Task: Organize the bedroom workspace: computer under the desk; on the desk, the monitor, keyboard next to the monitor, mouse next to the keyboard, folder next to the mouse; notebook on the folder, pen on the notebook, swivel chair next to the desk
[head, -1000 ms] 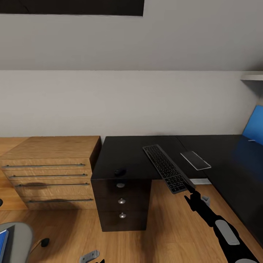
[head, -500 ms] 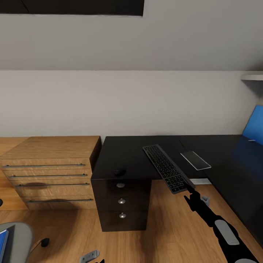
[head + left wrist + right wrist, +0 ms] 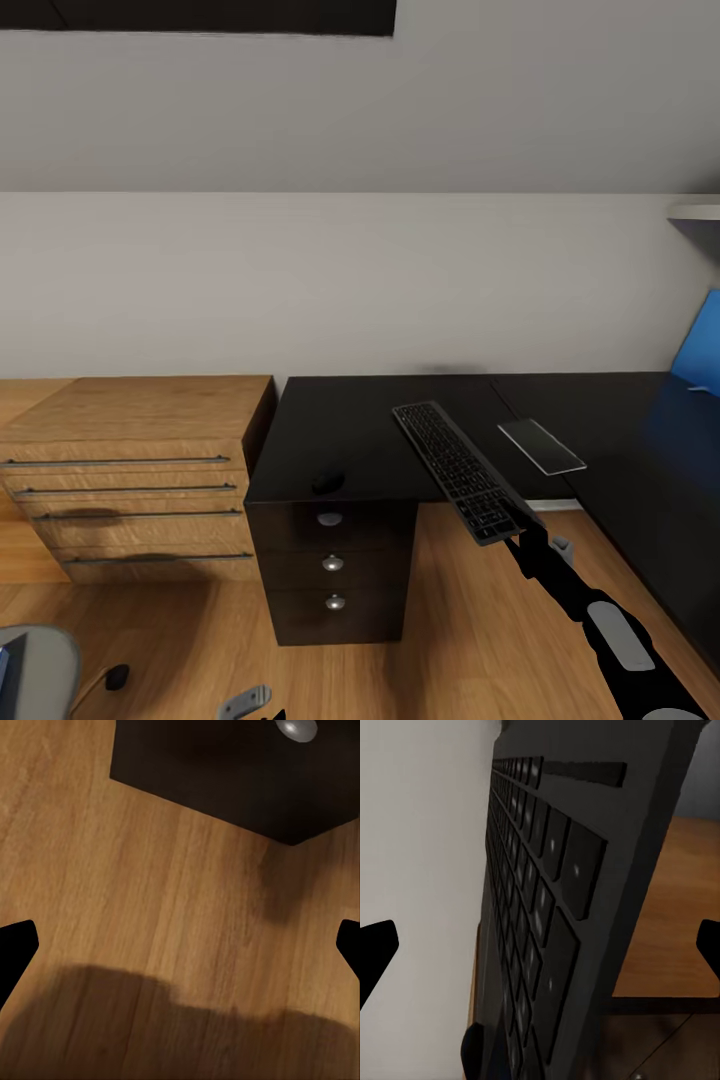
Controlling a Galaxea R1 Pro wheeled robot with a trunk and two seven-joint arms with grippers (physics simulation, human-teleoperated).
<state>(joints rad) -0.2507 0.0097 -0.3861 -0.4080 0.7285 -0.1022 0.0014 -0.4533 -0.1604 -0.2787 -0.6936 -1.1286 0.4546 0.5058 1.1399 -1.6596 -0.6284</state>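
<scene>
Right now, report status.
Right hand open at keyboard, its near end overhanging desk. Left hand open over floor. Mouse beside keyboard's path.

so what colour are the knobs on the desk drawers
Silver, round knobs on the black drawer unit; clearest in the head view.

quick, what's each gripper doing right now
left gripper: open, holding nothing.
right gripper: open, at the slim dark grey keyboard.
</scene>
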